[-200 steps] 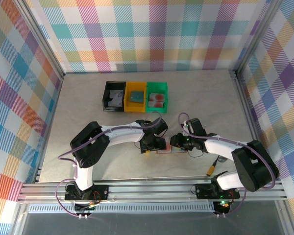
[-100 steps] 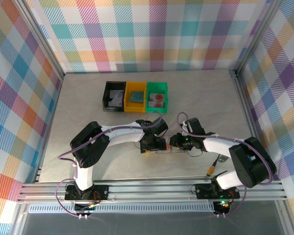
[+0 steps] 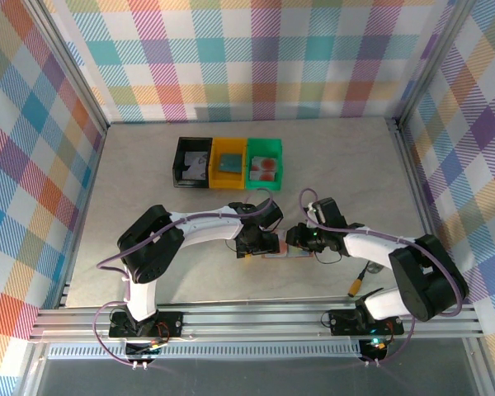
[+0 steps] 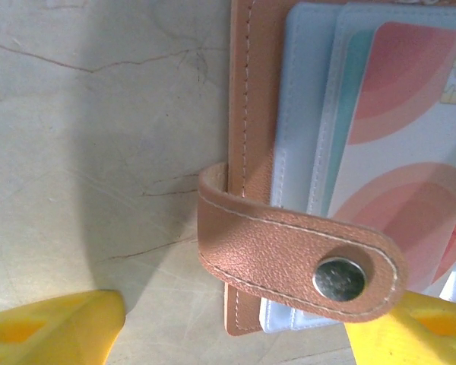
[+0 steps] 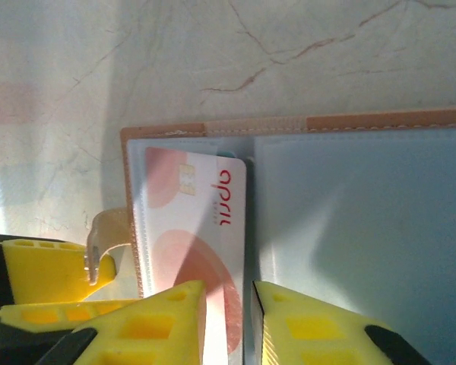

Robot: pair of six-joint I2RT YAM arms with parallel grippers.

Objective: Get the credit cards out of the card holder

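Left gripper (image 4: 232, 327): is hovering low with its jaws spread wide and gripping nothing; one yellow finger (image 4: 53, 327) is sitting over bare table (image 4: 99, 114), the other at the holder's corner.
Right gripper (image 5: 228, 319): is reaching in from the opposite side with jaws drawn narrow. The card's near end is showing in the gap, but whether it is being pinched cannot be told.
Card holder (image 4: 247, 91): is lying open and flat on the table between the two grippers, pockets facing up.
Strap (image 4: 289, 251): is curling round the holder's edge, its snap (image 4: 339, 278) undone, and is overlapping a corner of the card.
Pale card (image 5: 205, 205): is sitting in the pocket nearest the strap, red-orange spots up. A teal edge is peeking out beside it, perhaps a second card.
Step in hand (judged): the right gripper is going for the pale card.
Doing it well: the jaws should be closing on the card's end alone, not on the clear sleeve, then sliding it flat along the pocket. The left gripper should be pinning the leather edge so the holder is not dragging, and keeping the strap clear.
Black bin (image 3: 192, 140), yellow bin (image 3: 228, 142), green bin (image 3: 265, 143): are standing in a touching row well beyond, holding a grey card (image 3: 198, 165), a teal card (image 3: 228, 163) and a red-spotted card (image 3: 265, 167).
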